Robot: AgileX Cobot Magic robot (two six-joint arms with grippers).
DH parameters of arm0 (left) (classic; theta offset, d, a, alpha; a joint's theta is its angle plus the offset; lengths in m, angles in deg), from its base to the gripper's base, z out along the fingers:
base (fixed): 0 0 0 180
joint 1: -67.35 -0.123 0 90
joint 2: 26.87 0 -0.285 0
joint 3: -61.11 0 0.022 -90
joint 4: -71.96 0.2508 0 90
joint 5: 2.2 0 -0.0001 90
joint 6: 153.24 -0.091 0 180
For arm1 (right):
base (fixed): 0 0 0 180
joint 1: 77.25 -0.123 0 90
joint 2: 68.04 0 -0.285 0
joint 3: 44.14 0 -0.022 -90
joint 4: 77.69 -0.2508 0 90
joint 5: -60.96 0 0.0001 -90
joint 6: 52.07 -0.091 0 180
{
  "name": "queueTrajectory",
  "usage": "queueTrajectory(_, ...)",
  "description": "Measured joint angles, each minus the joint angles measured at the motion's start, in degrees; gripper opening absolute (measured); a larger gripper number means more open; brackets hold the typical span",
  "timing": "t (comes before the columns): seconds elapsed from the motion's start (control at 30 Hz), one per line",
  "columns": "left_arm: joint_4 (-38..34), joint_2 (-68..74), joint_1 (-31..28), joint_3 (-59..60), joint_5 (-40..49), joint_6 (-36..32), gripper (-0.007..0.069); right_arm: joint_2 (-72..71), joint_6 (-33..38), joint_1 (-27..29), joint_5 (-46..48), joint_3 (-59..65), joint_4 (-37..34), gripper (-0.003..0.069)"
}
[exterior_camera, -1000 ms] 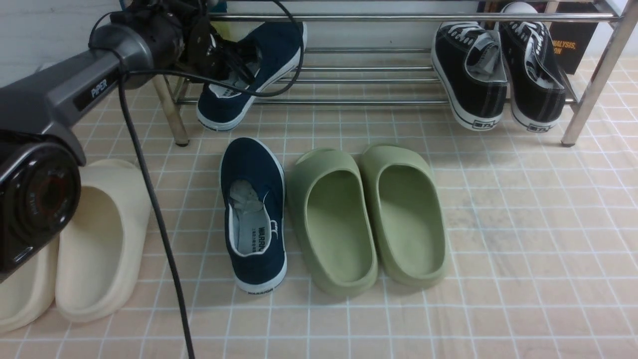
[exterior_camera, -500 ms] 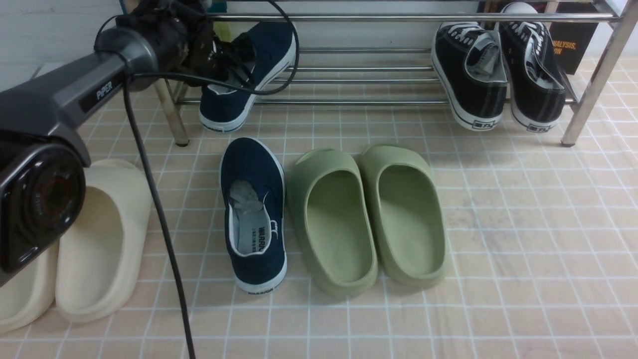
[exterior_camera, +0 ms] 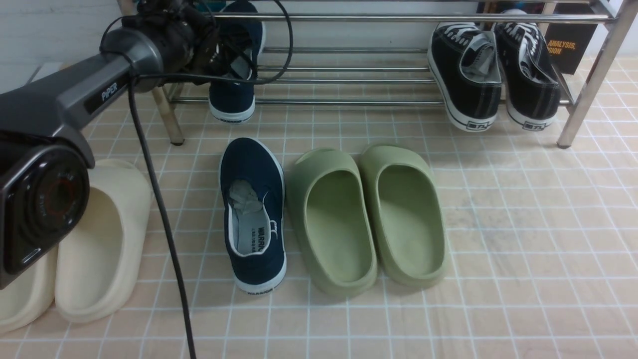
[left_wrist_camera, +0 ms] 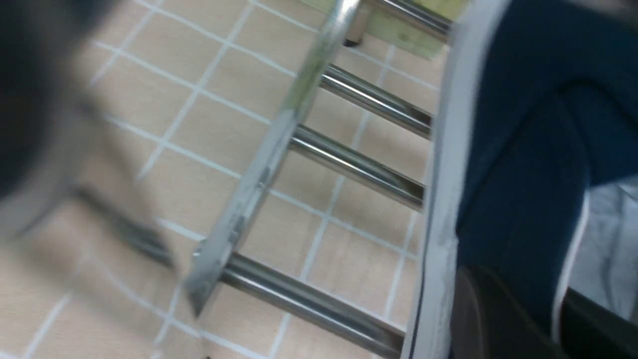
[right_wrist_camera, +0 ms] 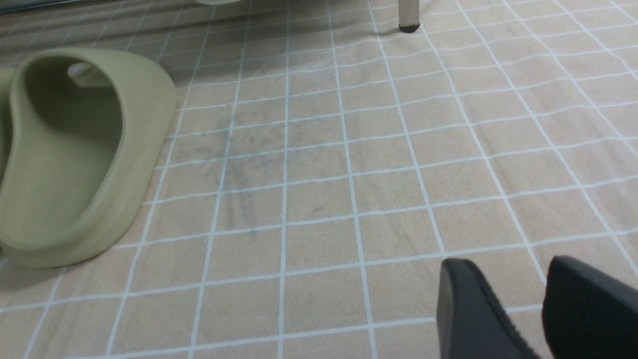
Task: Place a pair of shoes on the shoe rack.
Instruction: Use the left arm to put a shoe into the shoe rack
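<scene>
Rt gripper over the floor, fingers apart, holding nothing. One navy shoe on the floor just beside the green slides. Further back, left gripper is clamped on the 2nd navy shoe, toe up, at the left end of the shoe rack; black sneakers at its right end.

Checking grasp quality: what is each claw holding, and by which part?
The left claw pinches one navy shoe by the side wall of its opening; the right claw is open and holds nothing.
</scene>
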Motion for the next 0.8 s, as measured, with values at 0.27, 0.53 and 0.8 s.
queueTrajectory(0.27,0.9,-0.5,-0.1,-0.2,-0.2,-1.8,0.0266,0.0,0.0,0.0,0.0,0.0,0.0,0.0237)
queueTrajectory(0.53,-5.0,-1.5,0.6,-0.5,5.0,-14.9,0.0358,0.0,0.0,0.0,0.0,0.0,0.0,0.0237)
queueTrajectory(0.8,-10.5,-4.2,0.6,-0.5,10.5,-25.8,0.0293,0.0,0.0,0.0,0.0,0.0,0.0,0.0237)
